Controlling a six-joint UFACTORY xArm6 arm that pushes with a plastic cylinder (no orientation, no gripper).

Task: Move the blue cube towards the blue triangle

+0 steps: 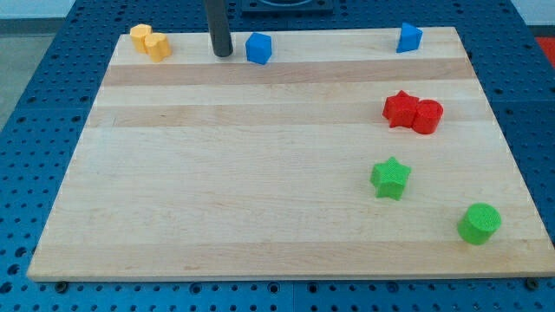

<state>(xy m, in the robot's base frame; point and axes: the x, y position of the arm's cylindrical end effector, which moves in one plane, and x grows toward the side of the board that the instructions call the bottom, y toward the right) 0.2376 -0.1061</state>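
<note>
The blue cube sits near the top edge of the wooden board, left of centre. The blue triangle lies near the top edge at the view's right, well apart from the cube. My tip stands on the board just left of the blue cube, with a small gap between them.
Two yellow blocks touch each other at the top left corner. A red star and a red cylinder touch at the right. A green star and a green cylinder lie at the lower right.
</note>
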